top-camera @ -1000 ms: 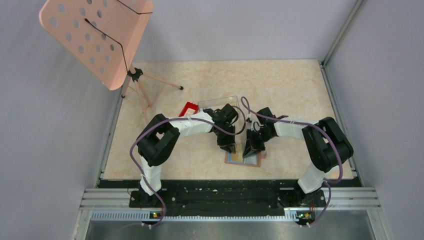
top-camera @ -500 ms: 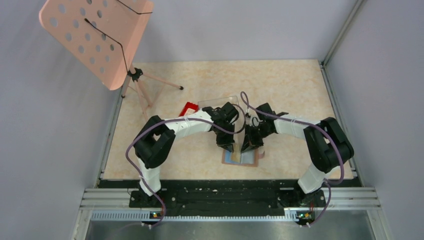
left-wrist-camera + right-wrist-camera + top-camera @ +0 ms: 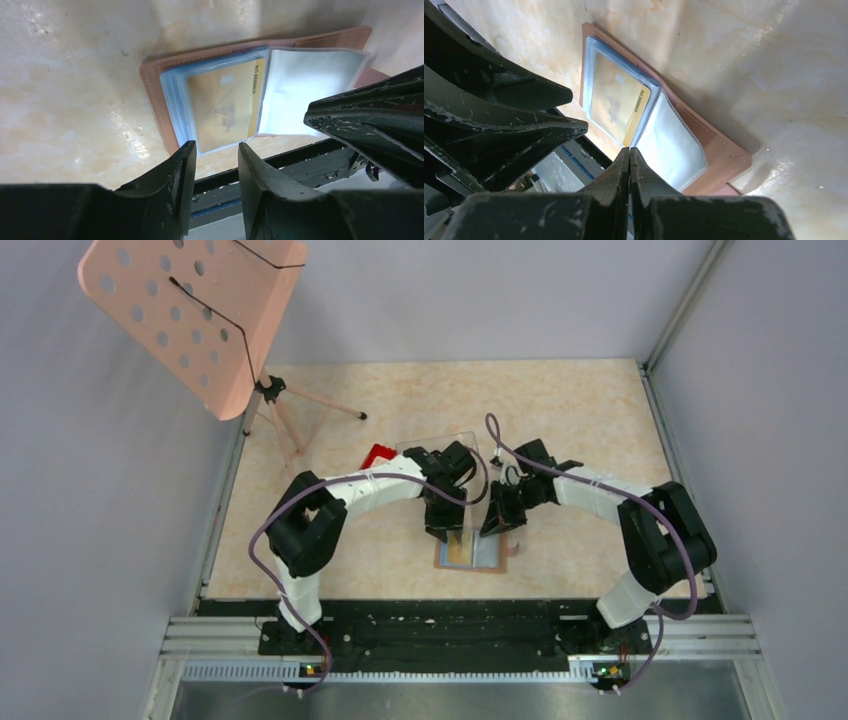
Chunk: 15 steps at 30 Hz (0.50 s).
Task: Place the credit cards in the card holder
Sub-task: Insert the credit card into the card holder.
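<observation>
Left gripper (image 3: 216, 147) hovers above far edge of card holder (image 3: 156, 97), jaws narrowly parted, nothing between them. Right gripper (image 3: 629, 151) pinched fully closed, tips at fold between sleeves; contact unclear. Card holder lies open flat on table (image 3: 560, 410), between both grippers. Yellow card (image 3: 225, 102) sits inside clear sleeve on left half; pale sleeve leaf (image 3: 305, 85) beside it.
</observation>
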Available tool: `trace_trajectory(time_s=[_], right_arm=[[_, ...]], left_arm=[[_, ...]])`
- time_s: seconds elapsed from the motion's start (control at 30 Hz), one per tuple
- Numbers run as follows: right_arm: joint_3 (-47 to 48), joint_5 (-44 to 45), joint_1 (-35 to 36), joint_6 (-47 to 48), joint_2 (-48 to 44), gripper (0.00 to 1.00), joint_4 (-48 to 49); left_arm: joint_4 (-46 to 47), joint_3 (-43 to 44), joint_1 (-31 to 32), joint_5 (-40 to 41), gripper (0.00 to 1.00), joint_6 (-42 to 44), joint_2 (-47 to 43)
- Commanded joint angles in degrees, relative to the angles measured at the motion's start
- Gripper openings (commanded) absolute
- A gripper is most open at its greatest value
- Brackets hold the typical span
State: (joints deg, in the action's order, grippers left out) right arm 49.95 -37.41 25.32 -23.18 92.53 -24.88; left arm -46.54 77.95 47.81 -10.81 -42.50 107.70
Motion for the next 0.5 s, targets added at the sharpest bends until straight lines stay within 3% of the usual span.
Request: trace_trajectory(time_s=[0.0,0.47], right_arm=[[1.17,-1.2,-1.43,-0.19,-3.69,0.0,0.71],[-1.76,-4.57,-1.06,0.12,-1.23,0.0,3.65]], left_arm=[[-3.13,4.97,0.57,1.05,0.42,2.61,1.7],[-0.14,1.79,0.48,1.87,0.48,1.82,3.51]])
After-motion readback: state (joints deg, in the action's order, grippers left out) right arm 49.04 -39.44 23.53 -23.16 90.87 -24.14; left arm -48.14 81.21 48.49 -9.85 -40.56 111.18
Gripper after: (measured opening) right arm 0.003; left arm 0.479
